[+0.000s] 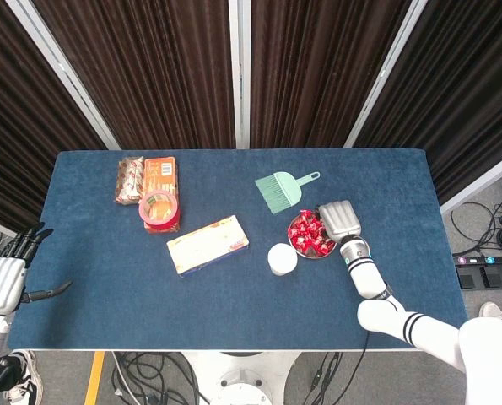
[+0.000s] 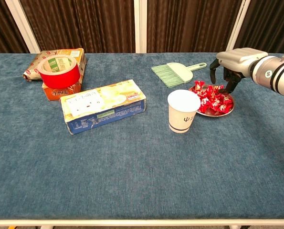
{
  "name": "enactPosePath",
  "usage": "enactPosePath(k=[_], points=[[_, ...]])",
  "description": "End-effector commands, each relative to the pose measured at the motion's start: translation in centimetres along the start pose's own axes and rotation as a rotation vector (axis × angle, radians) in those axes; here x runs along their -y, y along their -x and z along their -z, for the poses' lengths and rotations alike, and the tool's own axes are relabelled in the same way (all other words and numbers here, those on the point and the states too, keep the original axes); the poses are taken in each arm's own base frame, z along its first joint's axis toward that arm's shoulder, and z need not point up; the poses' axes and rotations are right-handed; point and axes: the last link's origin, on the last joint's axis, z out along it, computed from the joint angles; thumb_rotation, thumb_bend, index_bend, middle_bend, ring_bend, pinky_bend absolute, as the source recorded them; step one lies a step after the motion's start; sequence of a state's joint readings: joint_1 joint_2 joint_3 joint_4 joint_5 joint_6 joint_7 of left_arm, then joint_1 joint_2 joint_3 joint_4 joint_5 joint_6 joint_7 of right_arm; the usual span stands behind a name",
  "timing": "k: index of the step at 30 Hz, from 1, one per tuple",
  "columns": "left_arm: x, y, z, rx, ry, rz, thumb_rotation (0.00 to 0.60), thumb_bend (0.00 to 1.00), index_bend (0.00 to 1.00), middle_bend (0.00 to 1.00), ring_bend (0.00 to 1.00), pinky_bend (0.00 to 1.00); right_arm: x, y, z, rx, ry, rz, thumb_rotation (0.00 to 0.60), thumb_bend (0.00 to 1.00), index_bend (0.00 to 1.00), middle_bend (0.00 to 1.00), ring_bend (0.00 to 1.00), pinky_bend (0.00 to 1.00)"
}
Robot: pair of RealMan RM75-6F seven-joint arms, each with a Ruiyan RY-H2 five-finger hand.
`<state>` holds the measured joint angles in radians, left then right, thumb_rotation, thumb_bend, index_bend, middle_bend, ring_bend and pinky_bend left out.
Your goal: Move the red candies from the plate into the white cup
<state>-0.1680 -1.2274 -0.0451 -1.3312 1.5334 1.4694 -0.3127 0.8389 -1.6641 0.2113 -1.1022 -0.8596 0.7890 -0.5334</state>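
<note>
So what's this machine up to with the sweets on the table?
The robot's right hand hangs over the plate of red candies, fingers pointing down at the pile; whether it has one yet is hard to tell. The white cup stands beside the plate, waiting. Its left hand idles open off the table's edge.
</note>
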Motion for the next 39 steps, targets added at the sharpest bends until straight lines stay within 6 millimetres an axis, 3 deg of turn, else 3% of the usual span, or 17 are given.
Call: enactPosePath(k=[1,15,30,34,39], points=[[0.1,0.0,0.0,-0.001,-0.002,0.001,0.291,0.13,0.17,0.16,0.1,0.2,0.3,0.2,-0.2,0.005,-0.002,0.001,0.6,0.25,0.46,1.0,1.0,1.0],[0.5,-0.1,0.2,-0.008,-0.022,0.008,0.288,0.13,0.17,0.16,0.1,0.2,1.1,1.0,-1.0,0.042,-0.013,0.007,0.6,0.25,0.46,1.0,1.0,1.0],[0.7,0.0,0.3,-0.002,-0.028,0.028,0.283,0.13,0.17,0.16,0.1,0.2,1.5,1.6,-1.3,0.061,-0.02,0.016,0.6,0.33,0.59,1.0,1.0,1.0],[0.7,0.0,0.3,-0.003,-0.028,0.037,0.278,0.13,0.17,0.16,0.1,0.2,1.8,1.0,-1.3,0.036,-0.029,0.002,0.6,0.34,0.64,1.0,1.0,1.0],[0.6,-0.1,0.2,-0.004,-0.025,0.046,0.276,0.13,0.17,0.16,0.1,0.2,2.0,-1.1,-0.8,-0.051,-0.053,0.011,0.6,0.35,0.65,1.0,1.0,1.0]])
